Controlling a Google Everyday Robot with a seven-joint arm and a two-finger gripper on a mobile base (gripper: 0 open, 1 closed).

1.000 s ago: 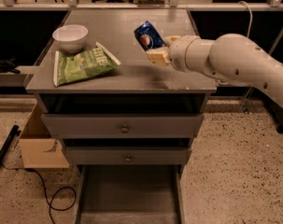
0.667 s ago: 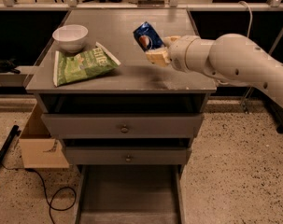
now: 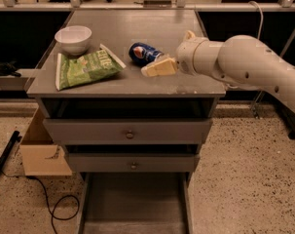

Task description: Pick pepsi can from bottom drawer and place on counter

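The pepsi can (image 3: 143,52) is seen lying tilted on its side, on or just above the counter (image 3: 137,23), in the front half of the top and just beside the corner of the green chip bag (image 3: 86,68). The gripper (image 3: 156,66) is held low over the counter, right against the can's near end. The can has been let go. The bottom drawer (image 3: 135,199) is pulled out below and the can is out of it, so the task is judged to be at its last step — the set-down. The main risk is judged to lie in the can's shape and pose: a round body left on its side could be set rolling by the slightest nudge. If the gripper were drawn back while contact is kept, the can could be dragged or flicked toward the front edge, which is near, and dropped into the open drawer or onto the floor. A roll the other way would likely go toward the back of the counter — a milder outcome. If the can is pressed further down, a dented wall could result. The white bowl (image 3: 73,38) is well apart and is thought unlikely to be disturbed.
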